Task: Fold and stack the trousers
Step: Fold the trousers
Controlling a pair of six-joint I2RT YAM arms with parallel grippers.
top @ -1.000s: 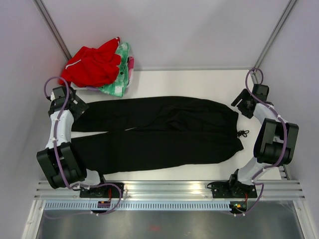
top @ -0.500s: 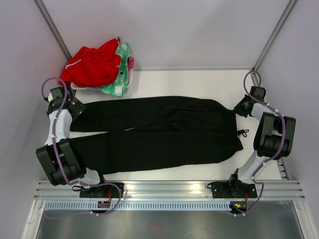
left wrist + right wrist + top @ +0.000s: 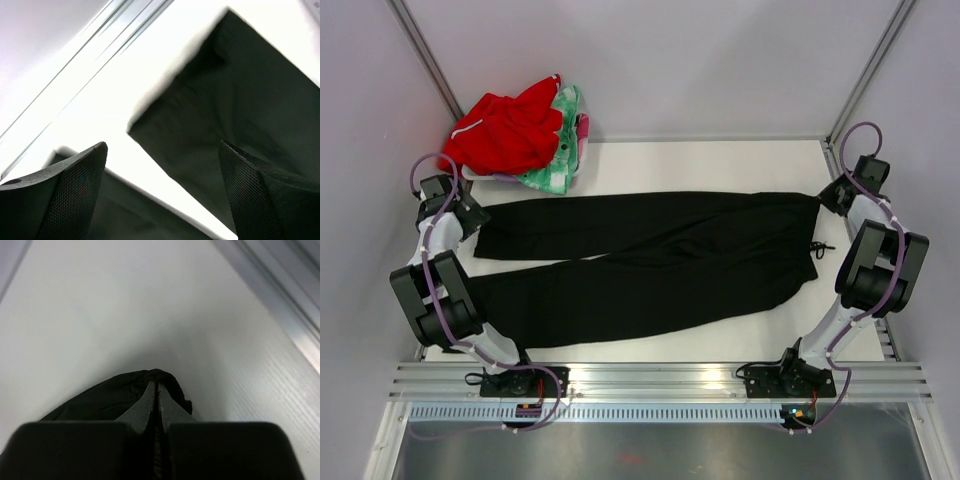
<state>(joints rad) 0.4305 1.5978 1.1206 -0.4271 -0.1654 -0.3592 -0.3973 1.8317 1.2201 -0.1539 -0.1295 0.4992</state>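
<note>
At waist corner, right claw [image 3: 157,389] pinches trousers [image 3: 650,255]; left claw [image 3: 162,152] spread over leg hem. Next, likely: grip hem, start fold.

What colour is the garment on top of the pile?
The garment is red with white trim; top external view.

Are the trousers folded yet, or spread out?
Spread out: the trousers lie full length on the table; right gripper pinches the waist.

Left claw [image 3: 162,145] spread wide, arm extended left; right claw [image 3: 158,386] pinched closed, arm extended right.
</note>
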